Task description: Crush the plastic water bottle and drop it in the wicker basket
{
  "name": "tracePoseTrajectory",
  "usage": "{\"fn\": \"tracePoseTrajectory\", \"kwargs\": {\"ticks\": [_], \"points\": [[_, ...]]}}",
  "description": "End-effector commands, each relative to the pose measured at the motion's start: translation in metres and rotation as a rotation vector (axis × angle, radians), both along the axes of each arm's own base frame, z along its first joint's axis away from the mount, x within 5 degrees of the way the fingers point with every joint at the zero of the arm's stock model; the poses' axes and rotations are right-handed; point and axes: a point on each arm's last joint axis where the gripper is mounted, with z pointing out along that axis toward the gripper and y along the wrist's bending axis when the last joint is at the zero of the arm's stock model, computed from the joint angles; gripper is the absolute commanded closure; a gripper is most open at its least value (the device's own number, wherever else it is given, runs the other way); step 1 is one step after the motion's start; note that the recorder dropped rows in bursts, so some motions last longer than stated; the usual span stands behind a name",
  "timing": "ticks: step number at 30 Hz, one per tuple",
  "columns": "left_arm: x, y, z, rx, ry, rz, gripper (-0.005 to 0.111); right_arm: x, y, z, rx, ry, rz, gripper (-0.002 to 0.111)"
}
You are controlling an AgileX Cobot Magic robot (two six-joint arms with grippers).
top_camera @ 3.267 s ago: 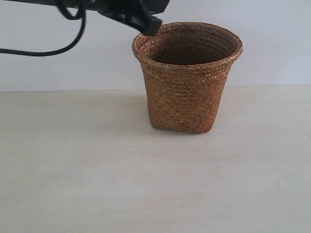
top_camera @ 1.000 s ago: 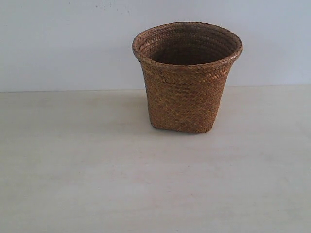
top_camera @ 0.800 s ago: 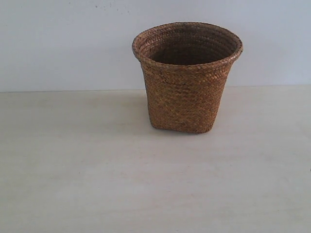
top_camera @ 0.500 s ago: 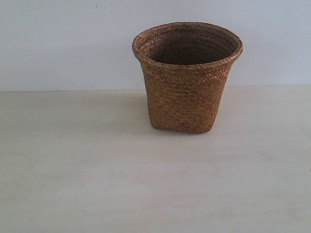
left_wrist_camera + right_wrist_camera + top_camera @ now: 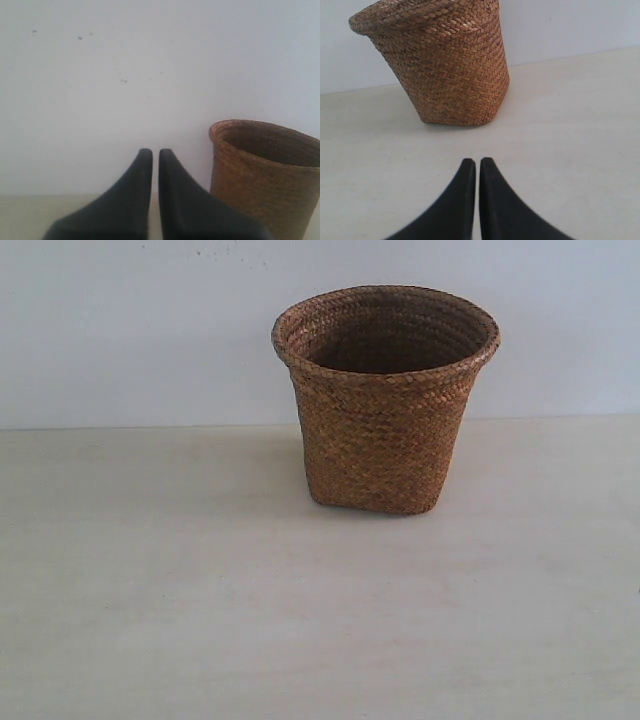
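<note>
The brown wicker basket (image 5: 383, 400) stands upright on the pale table, right of the middle. It also shows in the left wrist view (image 5: 265, 175) and the right wrist view (image 5: 440, 65). No plastic water bottle shows in any view; the basket's inside is dark and its bottom is hidden. My left gripper (image 5: 155, 152) is shut with nothing between its black fingers, raised beside the basket and level with its rim. My right gripper (image 5: 477, 162) is shut and empty, low over the table in front of the basket. Neither arm appears in the exterior view.
A pale wooden table (image 5: 200, 590) spreads around the basket. A plain white wall (image 5: 130, 330) rises behind it.
An arm that hung over the basket's left rim 3.3 s ago has left the exterior view. Over the last second the basket has not moved, but my left gripper is moving.
</note>
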Motion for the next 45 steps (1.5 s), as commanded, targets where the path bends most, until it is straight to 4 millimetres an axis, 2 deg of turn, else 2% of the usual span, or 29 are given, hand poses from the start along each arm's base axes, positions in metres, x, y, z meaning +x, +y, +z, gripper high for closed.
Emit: {"fn": "tracePoseTrajectory", "kwargs": {"ticks": [1,3,8,12,16,24,45], "points": [[-0.012,0.011,-0.023,-0.034,0.084,0.086,0.103,-0.001,-0.001,-0.002,-0.004,-0.002,-0.005,0.109],[-0.023,0.015,-0.040,0.026,0.130,0.133,0.103,-0.001,-0.001,-0.002,-0.004,-0.002,-0.005,0.109],[-0.040,0.019,-0.061,0.065,0.172,0.188,0.103,-0.001,-0.001,-0.002,-0.004,-0.002,-0.005,0.109],[-0.046,0.021,-0.081,0.051,0.200,0.216,0.103,-0.001,-0.001,-0.002,-0.004,-0.002,-0.005,0.109],[-0.043,0.021,-0.103,0.051,0.261,0.215,0.103,-0.001,-0.001,-0.002,-0.004,-0.002,-0.005,0.109],[-0.044,0.021,-0.108,0.060,0.315,0.214,0.103,-0.001,-0.001,-0.001,-0.004,-0.006,-0.006,0.109],[-0.044,0.021,-0.108,0.060,0.315,0.214,0.103,-0.001,-0.001,-0.001,-0.004,-0.006,-0.006,0.109]]}}
